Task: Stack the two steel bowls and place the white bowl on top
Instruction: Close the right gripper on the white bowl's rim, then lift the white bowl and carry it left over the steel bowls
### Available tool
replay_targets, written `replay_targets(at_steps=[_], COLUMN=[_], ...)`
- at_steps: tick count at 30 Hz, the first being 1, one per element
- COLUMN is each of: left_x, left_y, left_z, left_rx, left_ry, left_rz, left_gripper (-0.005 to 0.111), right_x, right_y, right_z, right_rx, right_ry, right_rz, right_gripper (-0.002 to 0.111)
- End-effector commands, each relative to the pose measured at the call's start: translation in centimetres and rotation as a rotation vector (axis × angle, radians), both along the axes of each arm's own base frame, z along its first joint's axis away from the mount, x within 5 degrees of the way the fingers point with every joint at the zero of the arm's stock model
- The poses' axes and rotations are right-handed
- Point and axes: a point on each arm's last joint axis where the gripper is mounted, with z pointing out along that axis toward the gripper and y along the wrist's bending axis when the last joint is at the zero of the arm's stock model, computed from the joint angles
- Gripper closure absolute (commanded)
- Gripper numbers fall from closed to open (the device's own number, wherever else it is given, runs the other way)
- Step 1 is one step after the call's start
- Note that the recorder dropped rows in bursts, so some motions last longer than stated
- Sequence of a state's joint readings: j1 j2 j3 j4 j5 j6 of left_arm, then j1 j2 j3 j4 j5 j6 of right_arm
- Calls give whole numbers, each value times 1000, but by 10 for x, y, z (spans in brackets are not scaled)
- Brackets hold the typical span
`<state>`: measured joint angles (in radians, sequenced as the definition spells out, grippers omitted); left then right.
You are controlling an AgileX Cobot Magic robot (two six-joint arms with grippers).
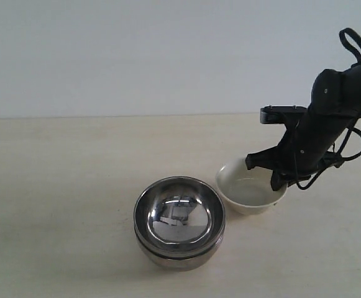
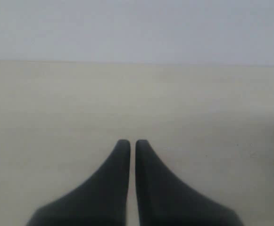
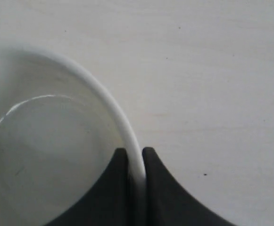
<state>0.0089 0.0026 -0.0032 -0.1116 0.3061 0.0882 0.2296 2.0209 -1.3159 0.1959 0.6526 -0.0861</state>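
My right arm (image 1: 332,118) leaned down steeply from the side. The right pincer (image 3: 136,155) was clenched on the rim of the white bowl (image 1: 248,189), one finger inside it and one outside. The two steel bowls (image 1: 179,220), one nested in the other, stood just beside the bowl's opposite side. The left pincer (image 2: 132,143) was closed over the table (image 2: 198,117).

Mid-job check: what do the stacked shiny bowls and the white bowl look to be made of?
The steel bowls: metal, probably stainless steel, mirror-polished; the inside of the top one reflects its surroundings sharply. The white bowl: looks like glazed ceramic, glossy cream-white with a bright curved highlight inside; hard glossy plastic cannot be ruled out from the look alone.
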Motion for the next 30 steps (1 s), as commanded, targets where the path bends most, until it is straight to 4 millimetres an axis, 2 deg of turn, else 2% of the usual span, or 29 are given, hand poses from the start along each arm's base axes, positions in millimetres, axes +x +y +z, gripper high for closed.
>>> replay_targets(at_steps=[1, 10, 18, 25, 30], left_x=[0, 0, 0, 0, 0], left_y=[0, 0, 0, 0, 0], left_z=[-1, -1, -1, -1, -1], left_rx=[-6, -6, -6, -6, -6], left_ry=[2, 2, 2, 2, 2], left_rz=[3, 3, 3, 3, 3], left_gripper=[103, 103, 103, 103, 103], right_x=[-5, -26, -51, -72, -83], right_y=[-1, -3, 9, 14, 36], right_z=[25, 91, 130, 120, 108], right_rx=[18, 75, 272, 365, 362], right_ry=[-37, -116, -114, -82, -82], right_rz=[-1, -1, 31, 61, 113], right_gripper=[108, 108, 108, 108, 108])
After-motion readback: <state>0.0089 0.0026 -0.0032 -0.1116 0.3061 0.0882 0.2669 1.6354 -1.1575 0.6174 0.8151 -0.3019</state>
